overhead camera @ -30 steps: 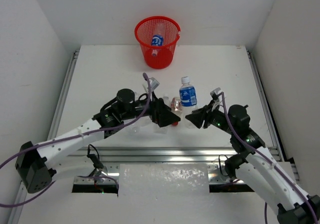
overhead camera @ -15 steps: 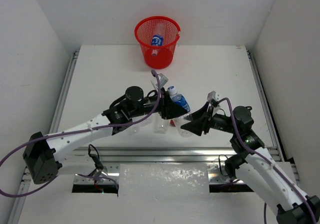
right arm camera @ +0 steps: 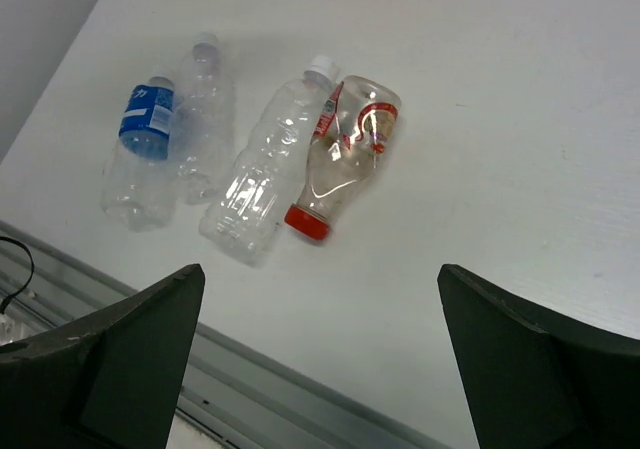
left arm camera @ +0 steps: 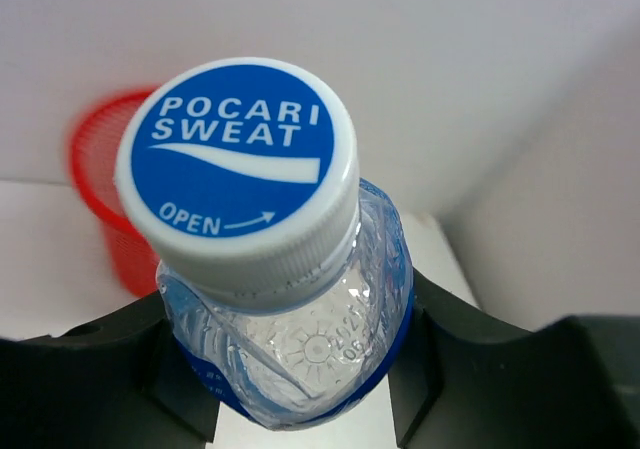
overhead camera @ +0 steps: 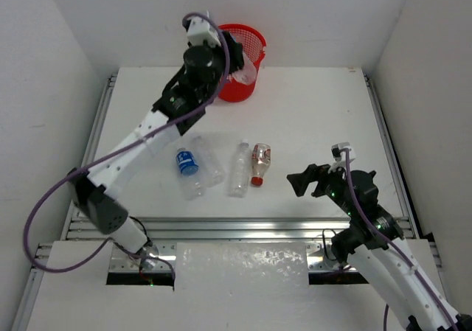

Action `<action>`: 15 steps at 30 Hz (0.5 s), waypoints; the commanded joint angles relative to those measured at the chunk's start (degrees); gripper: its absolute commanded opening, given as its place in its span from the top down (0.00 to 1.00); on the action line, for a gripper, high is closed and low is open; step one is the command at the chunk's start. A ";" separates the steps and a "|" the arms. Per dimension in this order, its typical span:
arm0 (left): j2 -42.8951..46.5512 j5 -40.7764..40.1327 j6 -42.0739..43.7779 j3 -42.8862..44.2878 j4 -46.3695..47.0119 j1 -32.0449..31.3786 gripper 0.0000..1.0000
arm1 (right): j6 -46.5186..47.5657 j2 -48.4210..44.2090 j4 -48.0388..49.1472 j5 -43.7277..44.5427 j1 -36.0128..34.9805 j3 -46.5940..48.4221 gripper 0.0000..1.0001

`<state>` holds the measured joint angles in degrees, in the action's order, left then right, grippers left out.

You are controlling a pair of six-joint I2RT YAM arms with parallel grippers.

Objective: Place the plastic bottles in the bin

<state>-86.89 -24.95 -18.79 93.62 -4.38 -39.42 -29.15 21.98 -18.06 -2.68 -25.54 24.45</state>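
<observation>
Half a second ago the left arm was low over the middle of the table. Now it has swung up to the top of the overhead view, right by the bin (overhead camera: 253,45). The left claw (left arm camera: 300,374) pinches the held bottle (left arm camera: 300,309) by its upper body, below a white cap with a blue top. The right claw (overhead camera: 305,180) was partly closed around the lower end of the held bottle before. Now it sits back at the lower right, and its fingers (right arm camera: 100,359) are spread wide with nothing between them.

Four bottles lie in the middle of the table. The blue-label bottle (right arm camera: 142,149) and the short bare bottle (right arm camera: 205,114) touch side by side. To their right, the long bare bottle (right arm camera: 262,179) touches the red-label bottle (right arm camera: 350,149), whose red cap points the other way.

The left arm covers most of the bin's mouth, so I cannot tell what is inside.
</observation>
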 commanded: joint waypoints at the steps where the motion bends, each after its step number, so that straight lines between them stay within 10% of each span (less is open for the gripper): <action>1: -12.04 -7.40 5.50 10.41 -2.83 7.68 1.00 | -1.97 -2.55 -3.65 3.83 -0.12 0.87 0.01; 7: -36.92 -5.46 11.31 46.33 -5.12 14.36 0.96 | -3.11 -2.99 -5.67 -0.65 -0.04 0.69 0.01; 15: -44.84 8.50 3.06 46.64 6.67 22.19 0.51 | -4.87 -5.45 -5.58 -4.88 -0.12 -3.17 0.01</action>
<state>-132.11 -23.27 -12.34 135.98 -5.41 -19.62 -32.64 17.37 -24.53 -5.50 -25.54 21.98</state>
